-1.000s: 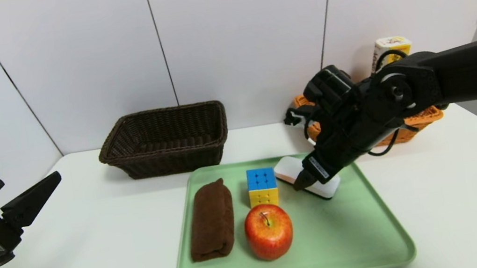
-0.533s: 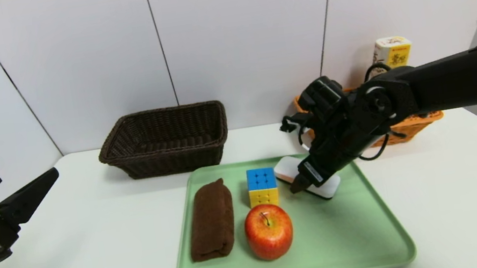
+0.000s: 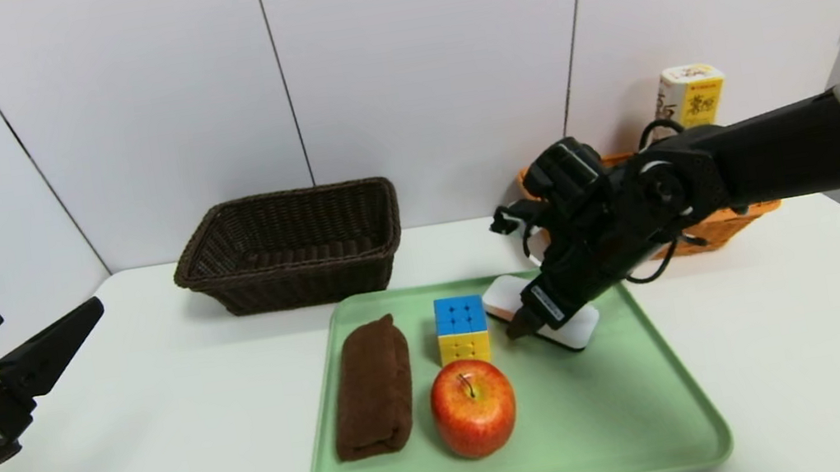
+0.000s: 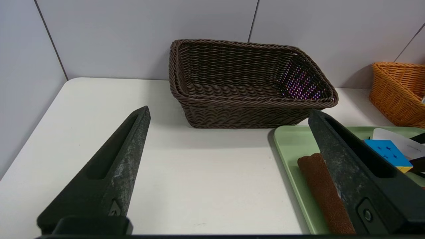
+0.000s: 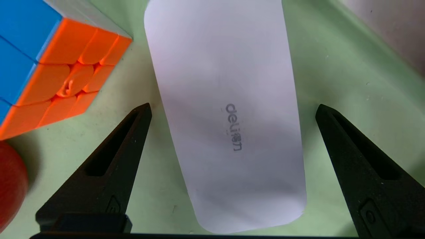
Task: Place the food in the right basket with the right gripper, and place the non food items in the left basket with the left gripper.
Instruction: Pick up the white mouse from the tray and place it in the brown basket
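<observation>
1. While the right gripper (image 5: 232,109) hangs tilted down over the tray (image 3: 623,422), its fingers are spread wide, one on each side of the white case (image 5: 229,99), gripping nothing.
2. Case lies flat near the tray's far edge, just right of the cube (image 3: 461,328).
3. Apple (image 3: 475,418) sits just in front of the cube; brown cloth (image 3: 374,399) lies left of both, on the tray.
4. Snack box (image 3: 689,96) stands upright in the orange basket (image 3: 742,217), behind the right arm.
5. Dark basket (image 3: 288,247) sits behind the tray, to its left.
6. Left gripper (image 3: 28,344) is parked at the table's left edge, level, fingers apart, holding nothing.
</observation>
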`<control>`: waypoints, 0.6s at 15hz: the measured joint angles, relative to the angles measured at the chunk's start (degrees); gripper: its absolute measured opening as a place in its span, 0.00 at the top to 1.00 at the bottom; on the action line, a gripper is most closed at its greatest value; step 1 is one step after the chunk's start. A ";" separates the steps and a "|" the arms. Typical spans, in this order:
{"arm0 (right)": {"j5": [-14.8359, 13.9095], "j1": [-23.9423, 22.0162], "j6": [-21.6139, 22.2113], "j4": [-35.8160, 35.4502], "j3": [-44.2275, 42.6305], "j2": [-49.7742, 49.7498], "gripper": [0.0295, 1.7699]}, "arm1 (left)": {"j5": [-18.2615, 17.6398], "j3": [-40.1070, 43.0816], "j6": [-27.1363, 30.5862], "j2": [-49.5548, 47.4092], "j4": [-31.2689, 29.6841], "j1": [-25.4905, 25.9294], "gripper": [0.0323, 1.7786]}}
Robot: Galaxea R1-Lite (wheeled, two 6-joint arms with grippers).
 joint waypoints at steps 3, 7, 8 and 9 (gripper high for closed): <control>-0.17 0.20 -0.84 -1.71 0.67 0.09 0.30 | -0.02 0.02 0.02 -0.02 -0.01 0.04 0.05; -0.20 0.43 -0.79 -1.57 1.18 -0.34 0.44 | -0.02 0.00 0.00 -0.05 0.00 0.01 0.05; -0.17 0.61 -0.88 -1.57 1.30 -0.83 0.44 | -0.05 0.00 -0.02 -0.02 0.00 0.01 0.05; -0.16 1.02 -1.01 -1.62 1.46 -1.77 0.44 | -0.02 0.05 -0.06 -0.02 0.02 0.01 0.05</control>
